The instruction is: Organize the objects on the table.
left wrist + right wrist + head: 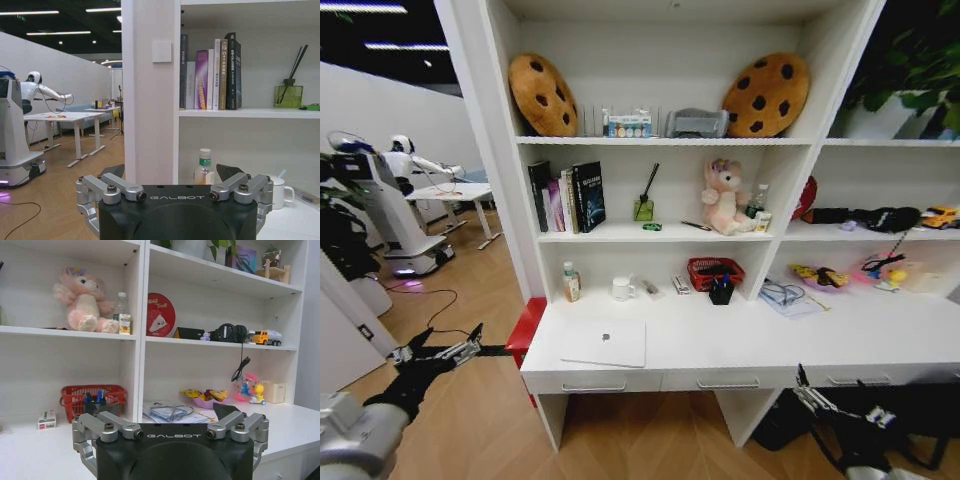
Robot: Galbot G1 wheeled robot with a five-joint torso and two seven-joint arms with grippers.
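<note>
one laptop (pixel 605 342) lies closed and flat near the front edge of the long white desk (pixel 740 345), toward its left end, its long side running along the desk edge and its lid logo facing up. farther back, against the shelving, stand one white mug (pixel 622 288), one small bottle (pixel 570 282) to its left, and one red mesh basket (pixel 715 271) to the right, with a dark pen holder (pixel 722 290) just in front of it holding a few pens upright; how many pens i cannot count. a green ring-shaped thing (pixel 651 227) rests on the shelf above, beside a green reed diffuser (pixel 644 207). the left gripper (pixel 448 350) hangs out to the left of the desk, off its end, over the wooden floor, fingers spread apart with nothing between them. the right gripper (pixel 817 397) sits low in front of the desk's right drawers, its fingers also apart and empty. about seven books (pixel 210 72) stand upright on the middle shelf.
</note>
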